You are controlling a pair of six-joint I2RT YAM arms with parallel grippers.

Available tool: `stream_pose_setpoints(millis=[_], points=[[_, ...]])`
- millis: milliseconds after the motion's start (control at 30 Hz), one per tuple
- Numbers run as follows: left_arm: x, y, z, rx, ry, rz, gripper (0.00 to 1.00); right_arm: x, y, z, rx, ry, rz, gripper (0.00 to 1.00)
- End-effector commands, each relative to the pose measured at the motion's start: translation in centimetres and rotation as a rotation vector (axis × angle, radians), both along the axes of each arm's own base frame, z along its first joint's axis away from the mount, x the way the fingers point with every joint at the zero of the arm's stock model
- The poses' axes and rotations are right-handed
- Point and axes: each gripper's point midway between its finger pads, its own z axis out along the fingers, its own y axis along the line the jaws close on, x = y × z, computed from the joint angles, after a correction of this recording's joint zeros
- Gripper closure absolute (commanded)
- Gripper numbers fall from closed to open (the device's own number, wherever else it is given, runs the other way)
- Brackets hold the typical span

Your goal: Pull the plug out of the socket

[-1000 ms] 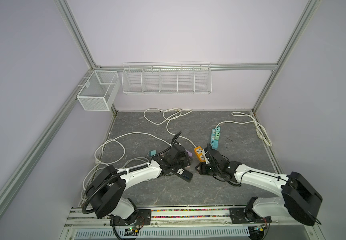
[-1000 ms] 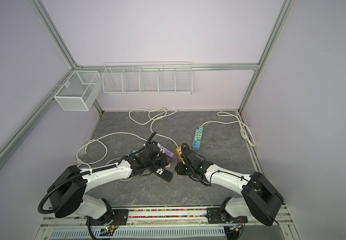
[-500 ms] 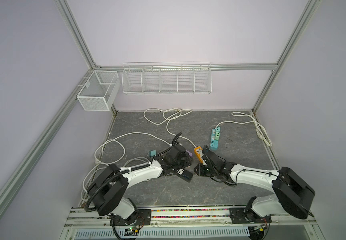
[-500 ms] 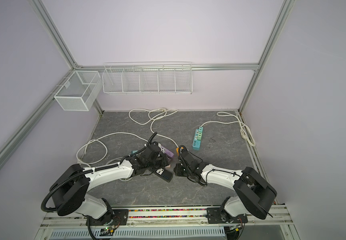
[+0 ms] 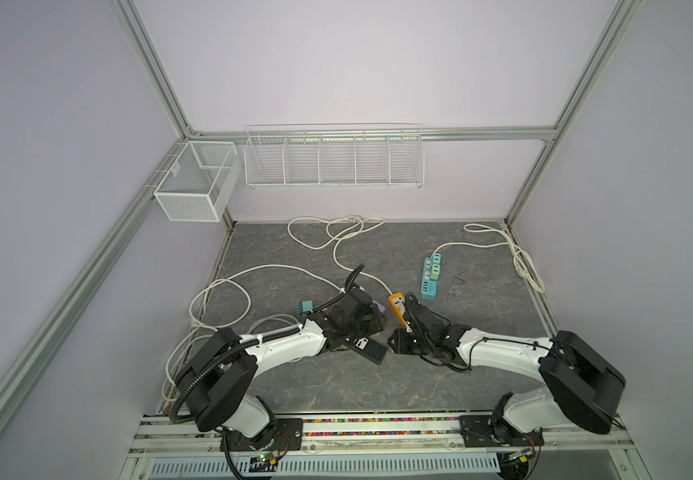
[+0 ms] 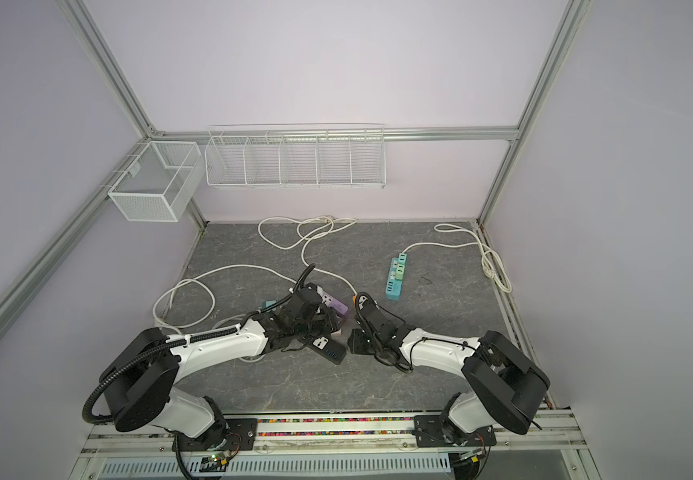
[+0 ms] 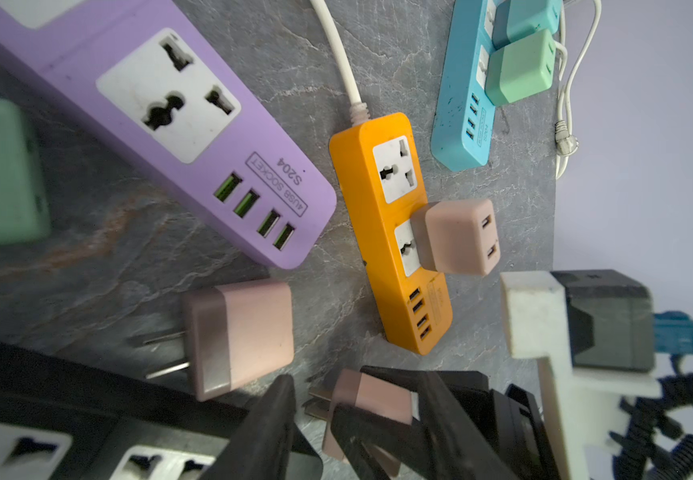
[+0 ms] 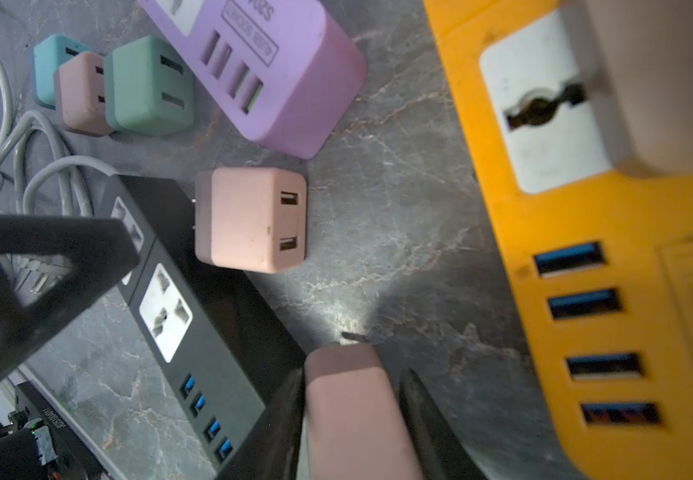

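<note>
A pink plug (image 8: 349,415) sits between the fingers of my right gripper (image 8: 351,415), free of any socket and low over the table. One finger touches it and a gap shows at the other, so the jaws are open. In both top views this gripper (image 5: 394,345) (image 6: 355,343) hangs just in front of the orange socket strip (image 5: 399,307) (image 7: 390,232). A second pink plug (image 7: 457,237) still stands in that strip. My left gripper (image 5: 363,332) (image 7: 332,449) is open over the black power strip (image 8: 195,332), holding nothing.
A loose pink plug (image 7: 236,336) lies beside the purple strip (image 7: 162,116). Green, pink and teal plugs (image 8: 149,83) are piled behind it. A blue strip (image 5: 431,276) with plugs lies further back. White cords (image 5: 336,232) loop over the table, and wire baskets (image 5: 332,158) hang on the wall.
My right gripper has come away from the orange strip toward the front with the pink plug, down beside the black strip, and its jaws have loosened. The left arm has hardly moved.
</note>
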Motion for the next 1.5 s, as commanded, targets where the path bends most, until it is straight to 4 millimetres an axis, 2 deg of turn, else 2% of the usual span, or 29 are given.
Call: stream_pose_setpoints(millis=[0,200,400,600,767,900,1100,1133,1167,1467], points=[[0.1,-0.4,0.2,-0.016,-0.001,0.002,0.5,-0.5,-0.8,-1.1,-0.041,0.023,-0.023,0.57],[0.1,-0.4,0.6,-0.019,-0.007,0.003,0.5,-0.3,-1.4,-0.2,-0.074,-0.003,-0.02,0.5],[0.4,-1.2,1.4,-0.04,-0.02,-0.014,0.49,-0.2,-2.3,0.8,-0.12,-0.026,-0.009,0.48],[0.9,-2.1,1.8,-0.048,-0.016,-0.021,0.48,0.1,-2.6,2.6,-0.144,-0.057,0.012,0.4],[1.3,-2.9,1.8,-0.049,-0.007,-0.031,0.49,0.6,-3.1,4.7,-0.147,-0.103,0.03,0.37],[1.6,-3.6,1.0,-0.029,0.023,-0.035,0.48,1.4,-4.3,6.3,-0.203,-0.104,0.059,0.34],[2.1,-5.1,0.3,-0.041,0.043,-0.057,0.48,2.6,-5.9,6.9,-0.259,-0.112,0.086,0.33],[2.2,-5.2,0.2,-0.039,0.042,-0.058,0.48,3.3,-5.8,7.9,-0.254,-0.13,0.085,0.33],[2.3,-5.3,0.0,-0.036,0.043,-0.056,0.48,3.6,-6.0,8.0,-0.262,-0.135,0.09,0.33],[3.2,-6.2,-1.5,-0.031,0.062,-0.041,0.51,6.0,-7.4,7.3,-0.373,-0.129,0.154,0.32]])
